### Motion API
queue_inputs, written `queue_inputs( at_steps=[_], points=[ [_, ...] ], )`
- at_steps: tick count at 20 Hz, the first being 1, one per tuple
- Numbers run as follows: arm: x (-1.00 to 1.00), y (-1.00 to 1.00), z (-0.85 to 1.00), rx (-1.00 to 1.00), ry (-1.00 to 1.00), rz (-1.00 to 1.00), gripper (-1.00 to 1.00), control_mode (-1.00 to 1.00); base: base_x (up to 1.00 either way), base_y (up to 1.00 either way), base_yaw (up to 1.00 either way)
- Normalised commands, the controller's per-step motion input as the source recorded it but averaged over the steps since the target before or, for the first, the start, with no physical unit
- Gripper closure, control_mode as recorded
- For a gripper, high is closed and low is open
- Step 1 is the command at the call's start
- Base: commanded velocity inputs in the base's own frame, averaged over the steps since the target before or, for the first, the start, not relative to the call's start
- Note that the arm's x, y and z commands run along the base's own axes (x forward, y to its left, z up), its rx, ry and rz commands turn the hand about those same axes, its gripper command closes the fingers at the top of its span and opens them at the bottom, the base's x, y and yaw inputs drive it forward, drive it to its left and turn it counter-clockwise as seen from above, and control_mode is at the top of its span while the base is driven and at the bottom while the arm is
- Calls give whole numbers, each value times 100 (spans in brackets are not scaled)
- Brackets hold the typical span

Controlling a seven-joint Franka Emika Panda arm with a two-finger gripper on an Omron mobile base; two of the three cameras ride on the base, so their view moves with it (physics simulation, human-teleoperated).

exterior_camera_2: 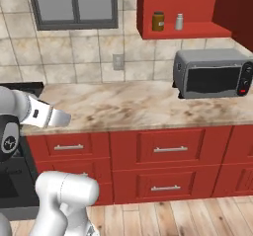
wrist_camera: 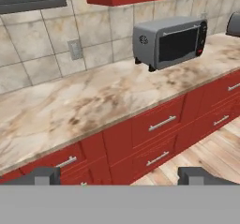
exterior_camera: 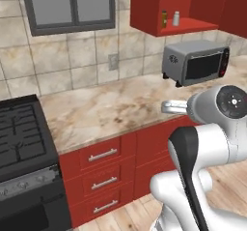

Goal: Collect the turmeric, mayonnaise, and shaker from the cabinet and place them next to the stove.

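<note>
With the tool (wrist_camera: pixel 120 175) open and empty, the small amber-brown dark-lidded turmeric jar (exterior_camera_2: pixel 158 21), at twelve o'clock, looks light, rigid, slippery; grip mid-body.

Cabinet (exterior_camera_2: pixel 185 30) red; turmeric (exterior_camera_2: pixel 158 21) amber-brown; shaker (exterior_camera_2: pixel 179 21) grey; stove (exterior_camera: pixel 21 143) black; counter (exterior_camera_2: pixel 133 106) beige marbled.

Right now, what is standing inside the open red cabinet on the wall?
On the cabinet shelf stand the brown turmeric jar and, to its right, the small grey shaker. No mayonnaise jar is visible; the cabinet's far right part lies out of view.
</note>
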Motion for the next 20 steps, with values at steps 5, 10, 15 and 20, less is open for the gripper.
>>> queue_inputs(
  at_steps=[5, 10, 15, 20],
  points=[
    [0, 0, 0, 0, 0, 0, -100, 100, 66, -65, 0],
    [0, 0, 0, 0, 0, 0, -100, 100, 85, -48, 2],
    [0, 0, 0, 0, 0, 0, -100, 100, 83, -41, 7],
    [0, 0, 0, 0, 0, 0, -100, 100, 48, -60, 12]
  ],
)
